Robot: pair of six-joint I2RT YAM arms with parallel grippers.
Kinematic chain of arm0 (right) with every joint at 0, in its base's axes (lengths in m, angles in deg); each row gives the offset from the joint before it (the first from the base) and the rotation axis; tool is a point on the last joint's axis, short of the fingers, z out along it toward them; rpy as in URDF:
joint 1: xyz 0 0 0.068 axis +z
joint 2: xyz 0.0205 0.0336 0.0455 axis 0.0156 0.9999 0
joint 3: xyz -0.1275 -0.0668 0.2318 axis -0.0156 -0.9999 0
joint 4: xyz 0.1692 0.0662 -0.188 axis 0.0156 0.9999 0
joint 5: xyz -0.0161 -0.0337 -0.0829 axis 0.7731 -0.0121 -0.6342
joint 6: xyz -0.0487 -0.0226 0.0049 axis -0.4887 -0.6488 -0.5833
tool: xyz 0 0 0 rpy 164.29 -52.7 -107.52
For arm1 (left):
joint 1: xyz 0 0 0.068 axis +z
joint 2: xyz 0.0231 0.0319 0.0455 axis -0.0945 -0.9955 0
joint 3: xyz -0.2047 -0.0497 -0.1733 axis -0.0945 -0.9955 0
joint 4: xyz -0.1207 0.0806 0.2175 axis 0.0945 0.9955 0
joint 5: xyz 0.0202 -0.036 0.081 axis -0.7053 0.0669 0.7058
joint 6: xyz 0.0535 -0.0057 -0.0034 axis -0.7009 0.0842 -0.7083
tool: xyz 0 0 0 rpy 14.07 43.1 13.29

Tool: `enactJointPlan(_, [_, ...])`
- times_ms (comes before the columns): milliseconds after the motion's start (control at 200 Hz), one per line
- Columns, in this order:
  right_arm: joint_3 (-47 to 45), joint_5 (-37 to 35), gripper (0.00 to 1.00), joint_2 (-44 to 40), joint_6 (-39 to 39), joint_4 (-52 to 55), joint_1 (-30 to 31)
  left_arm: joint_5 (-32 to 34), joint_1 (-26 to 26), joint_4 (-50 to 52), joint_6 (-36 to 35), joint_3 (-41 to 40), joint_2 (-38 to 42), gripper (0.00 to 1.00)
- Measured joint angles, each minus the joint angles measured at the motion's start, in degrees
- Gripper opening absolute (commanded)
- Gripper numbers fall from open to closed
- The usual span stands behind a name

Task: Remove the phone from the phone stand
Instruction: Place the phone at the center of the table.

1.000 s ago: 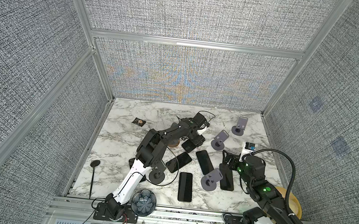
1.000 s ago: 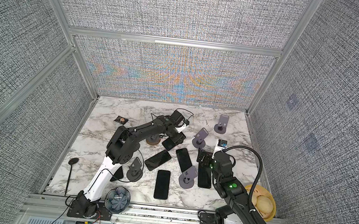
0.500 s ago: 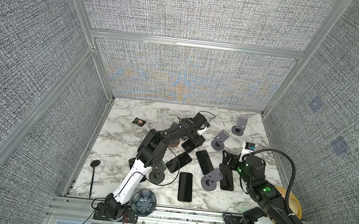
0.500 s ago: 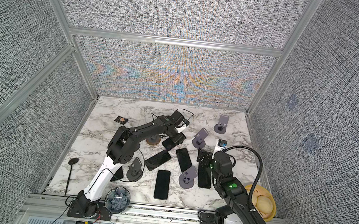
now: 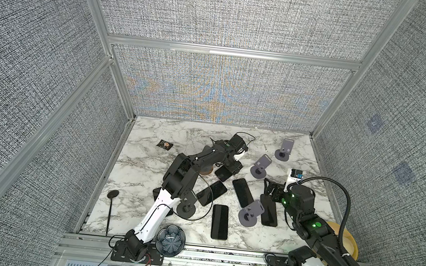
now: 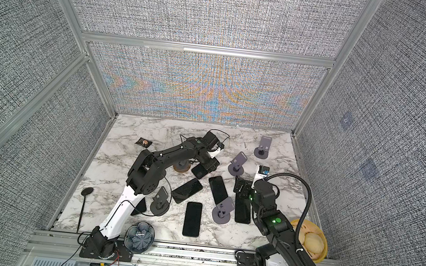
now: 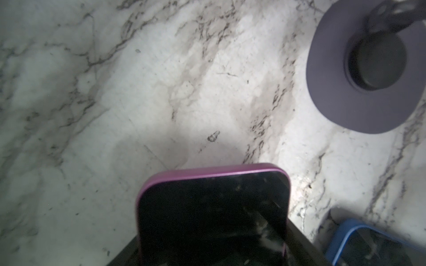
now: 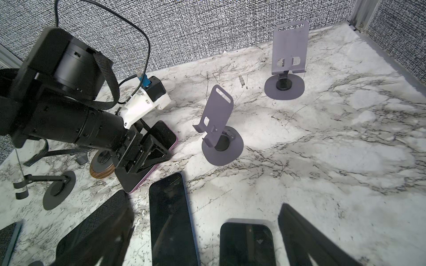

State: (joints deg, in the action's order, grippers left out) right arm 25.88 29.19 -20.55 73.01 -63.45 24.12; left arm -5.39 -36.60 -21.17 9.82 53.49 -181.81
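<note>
Left gripper (image 8: 152, 154) clamps phone (image 7: 212, 207) beside wooden stand (image 8: 101, 172).
Wrist views alone show its pink rim; right gripper (image 5: 270, 189) gapes, empty.

table (image 5: 145, 175) is veined grey on white marble | phone (image 7: 214, 207) is rimmed magenta, screen black | neighbouring phone (image 7: 373, 246) is rimmed blue | stand (image 7: 327, 92) is coloured slate-purple | walls (image 5: 218, 18) are woven grey-speckled | bowl (image 6: 323, 252) is coloured yellow

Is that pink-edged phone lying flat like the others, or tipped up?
Lying flat. The left end effector is shut on the phone, both ends down on the table.
</note>
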Motion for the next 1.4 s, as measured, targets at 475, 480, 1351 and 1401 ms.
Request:
enactJointPlan(475, [0.0,-0.11,0.99,0.13,-0.02,0.0,0.0,0.39,0.0,0.17,0.33,0.0,-0.04,0.75])
enactJointPlan(480, [0.0,-0.11,0.99,0.13,-0.02,0.0,0.0,0.42,0.0,0.17,0.33,0.0,-0.04,0.75])
enactJointPlan(1351, [-0.22,-0.37,0.99,-2.32,-0.66,0.07,0.02,1.51,0.0,0.22,0.33,0.0,-0.07,0.77])
enactJointPlan(1401, [-0.22,-0.55,0.99,-2.1,-0.7,0.04,0.0,1.53,0.0,0.22,0.33,0.0,0.0,0.77])
